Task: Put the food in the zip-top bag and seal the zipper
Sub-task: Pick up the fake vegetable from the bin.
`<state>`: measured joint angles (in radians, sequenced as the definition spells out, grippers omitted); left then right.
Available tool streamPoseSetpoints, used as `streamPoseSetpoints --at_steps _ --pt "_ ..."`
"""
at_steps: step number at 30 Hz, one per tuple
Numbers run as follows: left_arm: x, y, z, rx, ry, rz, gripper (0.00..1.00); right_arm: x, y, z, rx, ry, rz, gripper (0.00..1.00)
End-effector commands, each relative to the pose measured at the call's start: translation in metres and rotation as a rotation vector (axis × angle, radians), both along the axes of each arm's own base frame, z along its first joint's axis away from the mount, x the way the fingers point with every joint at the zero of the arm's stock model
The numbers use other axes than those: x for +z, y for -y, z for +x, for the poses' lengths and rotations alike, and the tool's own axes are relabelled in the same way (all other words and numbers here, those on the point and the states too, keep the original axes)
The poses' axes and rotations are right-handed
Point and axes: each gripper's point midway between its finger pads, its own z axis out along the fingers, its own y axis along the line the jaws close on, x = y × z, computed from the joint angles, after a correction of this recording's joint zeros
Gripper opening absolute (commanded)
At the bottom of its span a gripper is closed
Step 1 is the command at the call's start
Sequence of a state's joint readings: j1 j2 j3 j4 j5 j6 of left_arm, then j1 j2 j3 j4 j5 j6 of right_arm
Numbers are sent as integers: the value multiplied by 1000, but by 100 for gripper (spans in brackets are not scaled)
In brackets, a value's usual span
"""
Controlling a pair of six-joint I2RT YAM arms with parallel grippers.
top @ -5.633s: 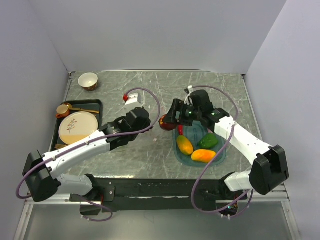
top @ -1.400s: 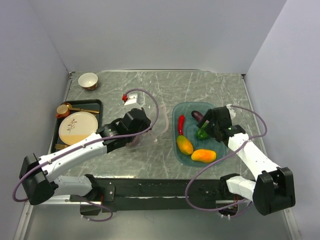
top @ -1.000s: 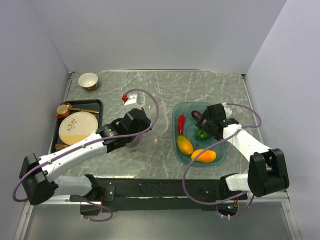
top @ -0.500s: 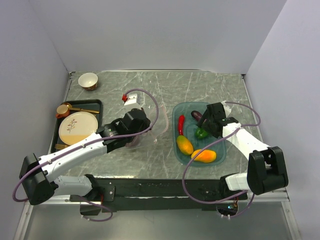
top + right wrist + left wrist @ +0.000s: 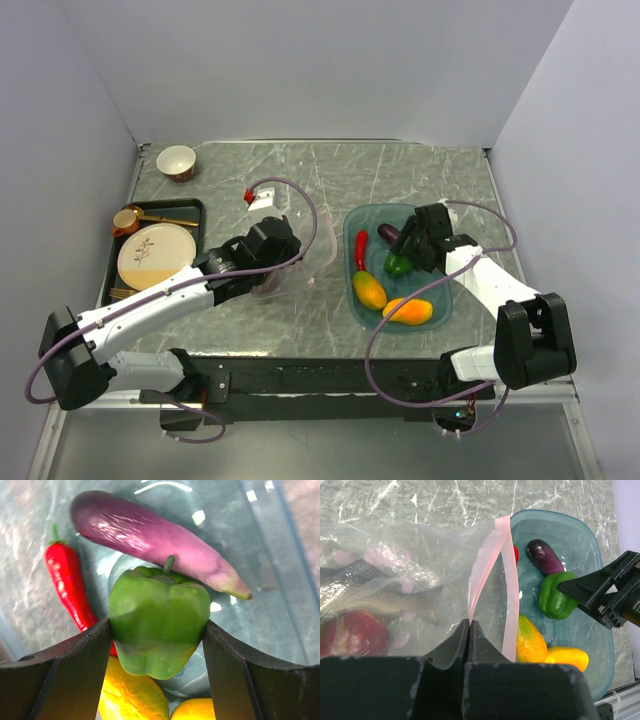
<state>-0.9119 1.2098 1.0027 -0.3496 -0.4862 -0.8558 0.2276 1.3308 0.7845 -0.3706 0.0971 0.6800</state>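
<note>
Both jaws of the right gripper (image 5: 157, 630) pressed the green pepper (image 5: 159, 615), squarely between them in the teal tray (image 5: 270, 555). The zip-top bag (image 5: 410, 555) lay well to its left, mouth pinched by the closed left gripper (image 5: 469, 626).

Lab booth: plain white walls (image 5: 300, 60) around a marble tabletop (image 5: 320, 170)

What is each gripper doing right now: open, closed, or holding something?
Left gripper: closed on the zipper of the zip-top bag.
Right gripper: closed on the green pepper.
</note>
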Motion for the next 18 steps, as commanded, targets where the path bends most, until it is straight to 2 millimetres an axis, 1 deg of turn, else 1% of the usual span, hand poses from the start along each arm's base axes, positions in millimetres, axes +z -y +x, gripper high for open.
streamPoseSetpoints --at_steps 1,2,3,5,6,8,9,14,17,18 --pt "19 2 4 6 32 -37 1 22 -17 14 119 73 41 41" --pt "20 3 4 3 33 -39 1 25 -20 14 142 80 51 41" --pt "20 4 4 1 32 -39 1 33 -22 15 159 102 53 41" --pt "18 5 5 -3 28 -33 1 40 -22 14 169 119 53 41" --pt "18 5 5 -3 26 -30 1 49 -23 15 183 146 54 41" --pt "16 6 5 -1 19 -27 1 56 -27 14 206 160 69 41" --pt "16 6 5 1 17 -28 1 63 -30 15 219 174 78 41" --pt "17 10 6 -13 19 -33 1 79 -46 15 273 196 156 40" --pt "18 12 7 -23 23 -34 1 92 -52 14 308 227 183 39" --pt "18 13 6 -27 24 -38 1 101 -55 12 323 245 192 39"
